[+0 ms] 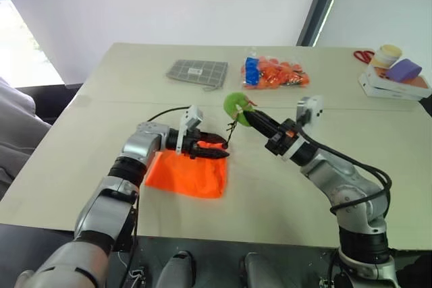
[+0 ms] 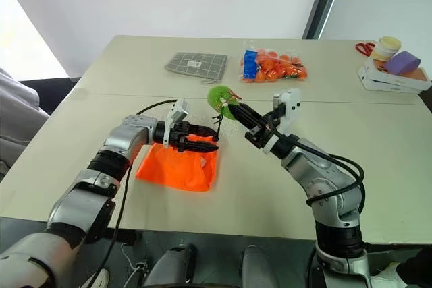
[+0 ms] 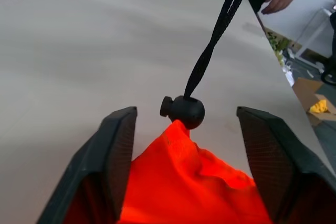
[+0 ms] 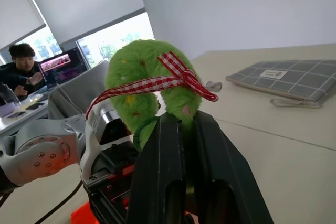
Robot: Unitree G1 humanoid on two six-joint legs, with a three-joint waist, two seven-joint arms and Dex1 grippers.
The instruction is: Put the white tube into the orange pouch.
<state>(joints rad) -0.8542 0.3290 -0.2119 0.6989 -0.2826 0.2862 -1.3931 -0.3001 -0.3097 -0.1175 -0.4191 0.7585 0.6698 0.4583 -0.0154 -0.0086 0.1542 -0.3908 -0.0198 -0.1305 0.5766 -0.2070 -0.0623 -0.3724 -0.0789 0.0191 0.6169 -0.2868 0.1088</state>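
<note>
Orange pouch (image 1: 187,174) lies flat on the surface (image 1: 88,166); left pincer (image 1: 217,151) spread around its cinched mouth, right pincer (image 1: 248,114) pinching the green tag (image 4: 142,85). Opening underway; next, close the left pincer on the mouth. White tube unseen.

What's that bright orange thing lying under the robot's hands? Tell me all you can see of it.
It is the orange pouch, a flat neon-orange fabric bag lying crumpled on the table. A black cord runs through a round black toggle at its gathered mouth and up to a fuzzy green tag with a red checked ribbon. The right gripper is shut on the tag, holding it above the table. The left gripper has its jaws apart on either side of the gathered mouth.
</note>
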